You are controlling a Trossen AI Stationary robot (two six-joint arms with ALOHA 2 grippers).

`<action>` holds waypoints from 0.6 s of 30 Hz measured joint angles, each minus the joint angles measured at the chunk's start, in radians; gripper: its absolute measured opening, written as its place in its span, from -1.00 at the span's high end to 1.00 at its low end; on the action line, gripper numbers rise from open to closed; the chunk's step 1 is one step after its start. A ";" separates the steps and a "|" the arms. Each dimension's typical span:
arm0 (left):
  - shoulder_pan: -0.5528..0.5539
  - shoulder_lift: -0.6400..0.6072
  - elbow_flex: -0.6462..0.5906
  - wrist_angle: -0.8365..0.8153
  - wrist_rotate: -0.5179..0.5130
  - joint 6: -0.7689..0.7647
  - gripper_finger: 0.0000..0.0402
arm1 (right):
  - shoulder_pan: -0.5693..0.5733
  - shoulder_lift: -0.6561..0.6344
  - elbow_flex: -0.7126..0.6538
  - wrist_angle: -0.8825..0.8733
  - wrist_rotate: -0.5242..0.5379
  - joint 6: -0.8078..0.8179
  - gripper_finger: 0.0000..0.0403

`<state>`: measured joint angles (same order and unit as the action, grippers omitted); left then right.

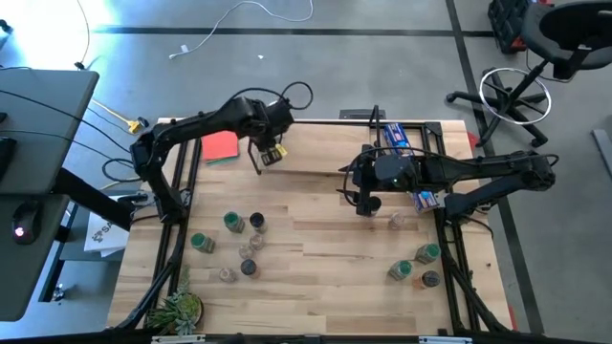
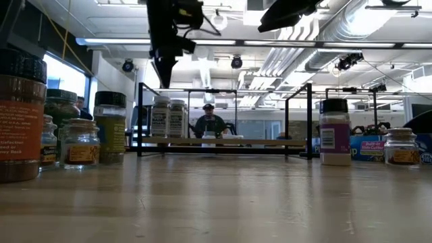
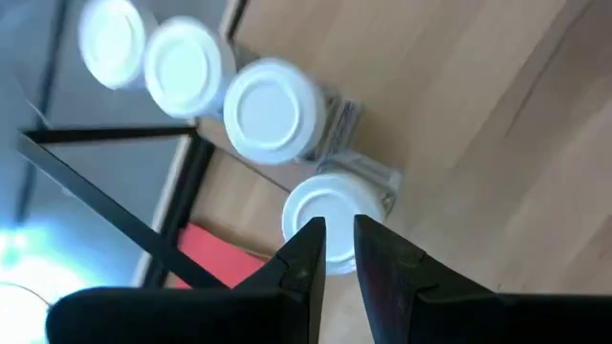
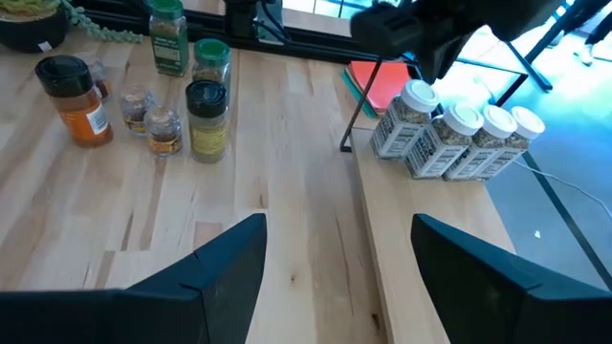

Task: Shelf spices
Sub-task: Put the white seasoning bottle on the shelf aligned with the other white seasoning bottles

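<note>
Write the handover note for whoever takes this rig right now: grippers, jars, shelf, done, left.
Left gripper: nearly shut, directly above the nearest of four white-lidded jars lined up on the shelf, holding nothing visible.
Right gripper: open, empty, above the table mid-right.
Done: four jars shelved.
Left: a jar cluster on the table's left, another cluster at right.

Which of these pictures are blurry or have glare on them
Low view: the near spice jars at the left edge are soft, and ceiling lights glare. Left wrist view: the white lids are washed out and blurred. High view and right wrist view each have glare near a top corner.
</note>
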<state>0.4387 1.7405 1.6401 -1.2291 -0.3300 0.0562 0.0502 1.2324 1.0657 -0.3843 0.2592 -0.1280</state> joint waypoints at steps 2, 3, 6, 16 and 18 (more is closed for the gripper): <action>0.016 0.000 -0.014 0.008 0.007 0.002 0.74 | 0.000 0.000 0.000 0.000 0.000 0.000 -0.27; 0.023 0.000 -0.018 0.016 0.005 0.005 0.74 | 0.000 0.000 0.000 0.000 0.000 -0.001 -0.27; 0.040 0.000 -0.032 0.017 0.011 0.006 0.74 | 0.000 0.000 0.000 0.000 0.000 -0.002 -0.27; 0.042 0.003 -0.063 0.051 0.045 0.007 0.74 | 0.000 0.000 0.000 0.000 0.000 -0.002 -0.27; 0.041 0.003 -0.063 0.079 0.062 0.007 0.74 | 0.000 0.000 0.000 0.000 0.000 -0.002 -0.27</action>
<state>0.4794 1.7440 1.5768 -1.1505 -0.2678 0.0635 0.0505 1.2324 1.0657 -0.3847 0.2592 -0.1299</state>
